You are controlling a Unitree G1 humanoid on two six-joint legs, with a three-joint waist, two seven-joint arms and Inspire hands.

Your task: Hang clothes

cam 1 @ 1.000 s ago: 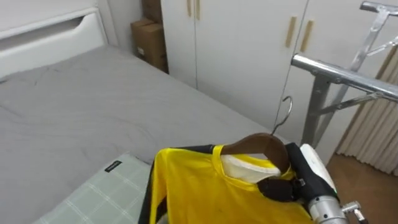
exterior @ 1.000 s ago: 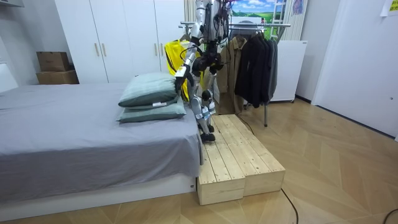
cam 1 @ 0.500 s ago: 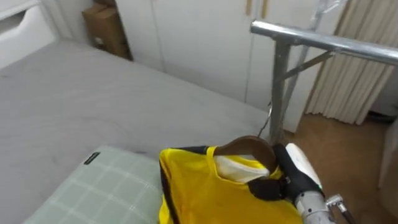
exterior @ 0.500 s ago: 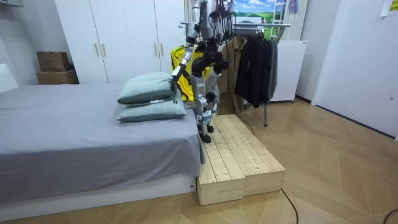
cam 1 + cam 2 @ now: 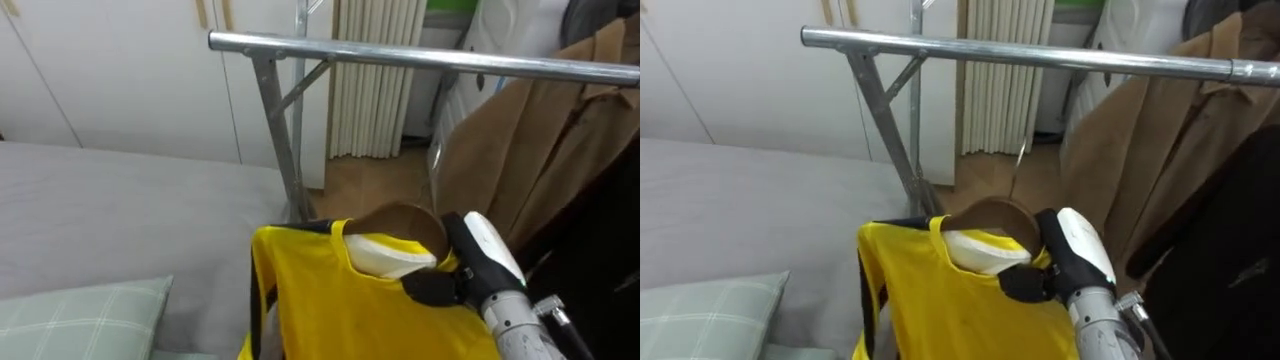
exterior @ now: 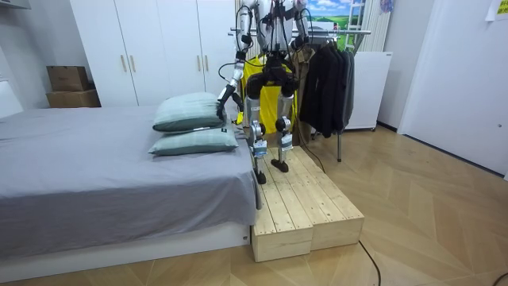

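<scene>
Left eye view first: the right hand (image 5: 478,256) is sitting low and right of centre, its dark fingers clamping onto the wooden hanger (image 5: 402,220) at the collar of the yellow shirt (image 5: 340,310), which is draping across the bottom of the frame. The hanger's wire hook (image 5: 431,175) is pointing up, below the steel rail (image 5: 420,58) crossing the top, and not on it. A brown coat (image 5: 545,150) is hanging at the right. A checked pillow (image 5: 80,315) is lying lower left on the grey bed (image 5: 120,200).

Right eye view now: same clamped grip, and the hook is rising mid-frame with a bare stretch of rail above it, left of the coat.

Room view: the robot is standing on the wooden platform (image 6: 305,199) beside the bed, facing the rack in the upper middle, with yellow cloth showing around its hips and legs. The left hand (image 6: 222,113) is hanging low at the room view's left by the bed's edge, and I cannot tell its state.

The step in hand looks like the lift onto the rail. I'd be raising the hook clear above the bar, carrying it over that bare stretch, then lowering until it catches. I'd be holding the hanger level, steering clear of the coat, and letting go only once the bar is bearing the weight
</scene>
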